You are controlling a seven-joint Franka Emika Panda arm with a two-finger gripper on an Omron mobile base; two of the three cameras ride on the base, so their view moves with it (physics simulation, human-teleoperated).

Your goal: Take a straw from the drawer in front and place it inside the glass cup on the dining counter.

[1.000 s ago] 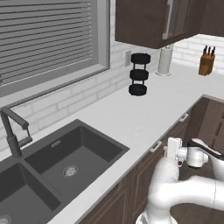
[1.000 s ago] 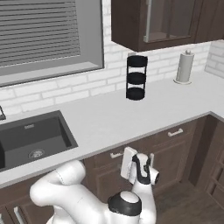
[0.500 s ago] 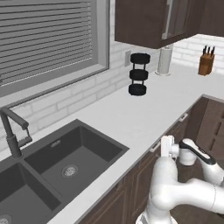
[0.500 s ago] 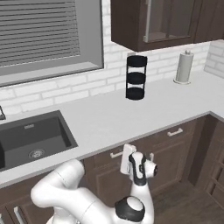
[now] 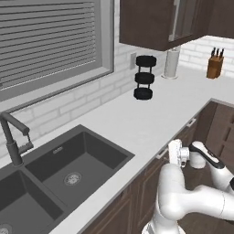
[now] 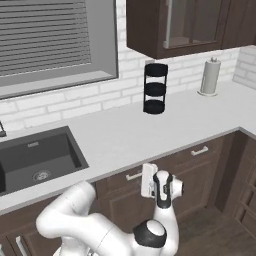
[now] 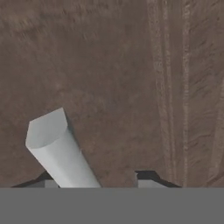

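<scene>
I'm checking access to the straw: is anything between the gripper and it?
Yes. The drawer is shut: its dark-brown front faces the gripper, silver handle between the fingertips; the straw would be hidden behind it.

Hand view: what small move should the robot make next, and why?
Probably close the gripper on the silver handle, then pull. The handle lies between the gripper's tips with a gap on one side, and the drawer front looks shut, so the straw cannot be reached.

White brick wall [image 5: 82, 103], blinded window [image 5: 45, 41], dark upper cabinets [image 6: 170, 25], wood floor [image 6: 210, 235].
</scene>
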